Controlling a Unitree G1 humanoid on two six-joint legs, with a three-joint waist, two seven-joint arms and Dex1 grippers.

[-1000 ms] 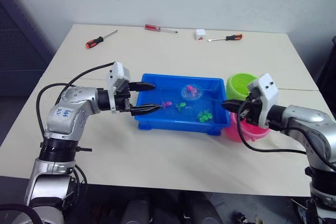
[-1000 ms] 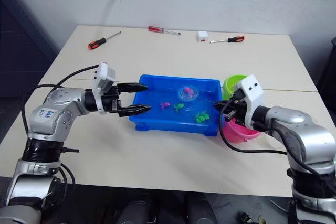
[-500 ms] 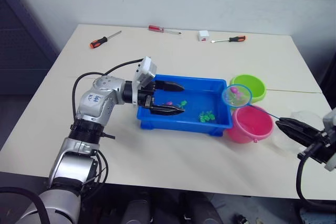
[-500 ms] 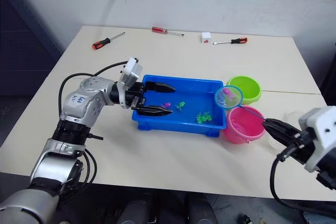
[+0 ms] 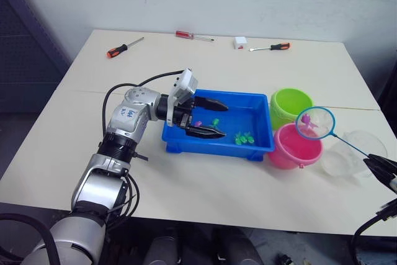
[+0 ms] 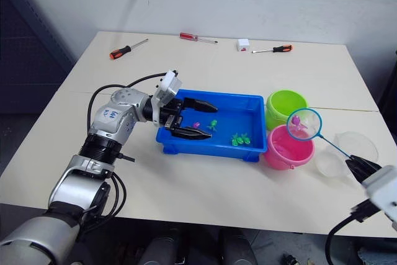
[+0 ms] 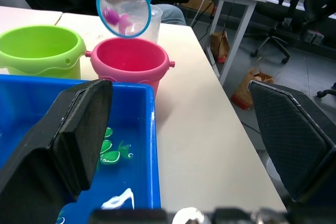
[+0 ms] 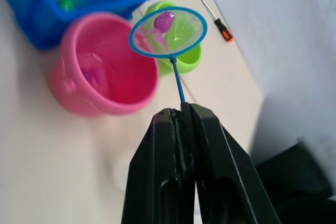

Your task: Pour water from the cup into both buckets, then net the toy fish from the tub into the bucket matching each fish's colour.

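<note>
Mid-sorting: right pincer [image 8: 181, 124] clamped on net [image 5: 314, 123] handle, pink fish [image 8: 164, 20] held above pink bucket [image 5: 295, 146]; left pincer [image 5: 214, 118] spread over tub [image 5: 177, 141], green fish [image 5: 243, 137] left inside.

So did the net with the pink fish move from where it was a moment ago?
Yes. The net has swung toward the robot's right, off the blue tub's corner, and now hangs over the pink bucket.
</note>
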